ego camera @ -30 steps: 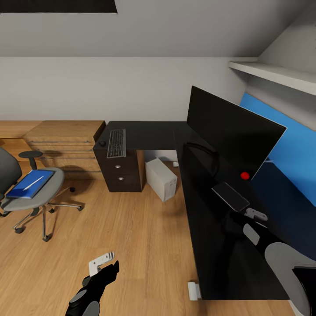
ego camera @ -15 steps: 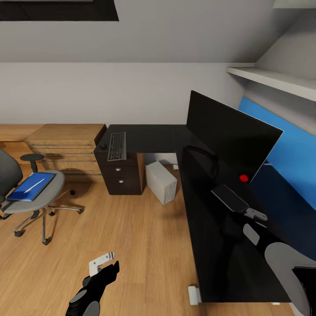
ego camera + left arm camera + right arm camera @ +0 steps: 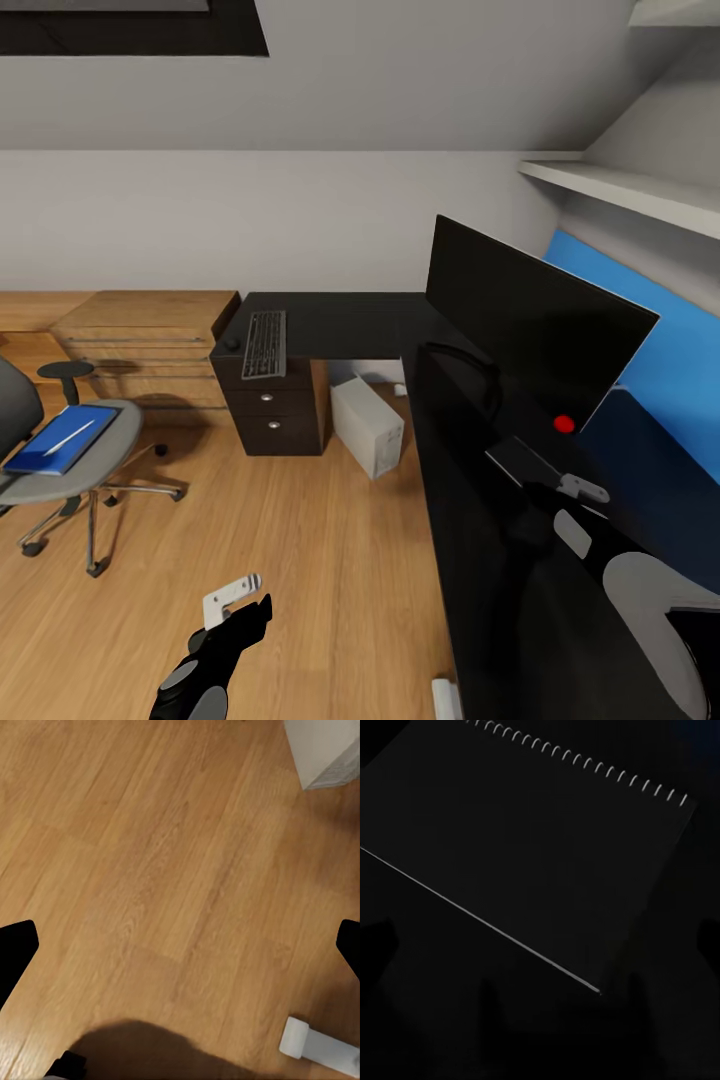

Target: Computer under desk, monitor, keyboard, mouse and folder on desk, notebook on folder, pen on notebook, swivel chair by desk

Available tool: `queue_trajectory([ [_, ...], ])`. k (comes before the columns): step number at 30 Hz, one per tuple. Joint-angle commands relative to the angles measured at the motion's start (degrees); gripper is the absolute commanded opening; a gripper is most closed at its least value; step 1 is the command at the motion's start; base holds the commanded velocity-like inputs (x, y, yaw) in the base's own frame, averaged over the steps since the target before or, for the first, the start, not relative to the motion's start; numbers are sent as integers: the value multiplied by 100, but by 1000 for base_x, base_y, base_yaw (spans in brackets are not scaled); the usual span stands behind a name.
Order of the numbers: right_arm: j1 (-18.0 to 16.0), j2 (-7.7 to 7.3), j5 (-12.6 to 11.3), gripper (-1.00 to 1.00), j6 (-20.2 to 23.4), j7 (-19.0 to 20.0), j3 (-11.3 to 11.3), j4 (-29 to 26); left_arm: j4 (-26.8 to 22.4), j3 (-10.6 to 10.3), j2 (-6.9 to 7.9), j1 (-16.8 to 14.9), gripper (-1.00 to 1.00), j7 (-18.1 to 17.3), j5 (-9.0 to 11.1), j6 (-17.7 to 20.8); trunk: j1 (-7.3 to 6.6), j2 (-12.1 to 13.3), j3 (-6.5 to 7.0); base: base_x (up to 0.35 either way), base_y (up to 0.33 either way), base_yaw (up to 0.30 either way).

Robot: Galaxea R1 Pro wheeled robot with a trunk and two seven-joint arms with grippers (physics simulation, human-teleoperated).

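Observation:
The black desk [image 3: 340,322] carries the monitor [image 3: 530,320], the keyboard [image 3: 264,344] and the small dark mouse [image 3: 232,344] beside it. Under the desk stands the light-grey computer [image 3: 368,426], whose corner [image 3: 326,754] also appears in the left wrist view. At the left, the swivel chair [image 3: 95,478] holds the blue folder [image 3: 40,452] with the white pen [image 3: 68,436] on it. The dark spiral notebook [image 3: 520,460] [image 3: 532,840] lies flat on the desk just ahead of my right gripper [image 3: 548,482] [image 3: 540,945], which is open. My left gripper [image 3: 255,603] [image 3: 180,945] hangs open over the wooden floor.
A light wooden chest [image 3: 145,335] stands against the wall left of the desk. A white shelf [image 3: 620,185] runs above the blue back panel [image 3: 670,350]. A white desk foot [image 3: 319,1046] sits on the floor near my left gripper. Open wood floor lies between chair and desk.
The whole picture has shifted: the camera moved, so chair, chest and desk sit lower and more to the left. The notebook now lies closer to my right gripper. Both arms keep their pose.

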Motion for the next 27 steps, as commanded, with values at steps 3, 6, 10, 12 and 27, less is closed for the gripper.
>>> queue_trajectory([
  [3,-3,-1,-28,100,5,-20,16,-5,-9,-14,6,-5,100,50,33,15,2,-6,-6,74,0,0],
  [6,-3,-1,-27,100,5,-22,12,-6,-9,-14,5,-5,100,52,32,12,2,-6,-6,202,0,0],
  [10,-3,-1,-27,100,5,-27,9,-6,-9,-14,6,-6,100,51,33,15,2,-6,-5,174,0,0],
  [12,-3,-1,-27,100,5,-28,8,-7,-9,-14,5,-6,100,46,33,16,2,-6,-5,69,0,0],
  [27,-3,-1,-27,100,5,-30,8,-7,-9,-42,-7,-5,100,40,33,8,2,-6,-5,103,0,0],
])
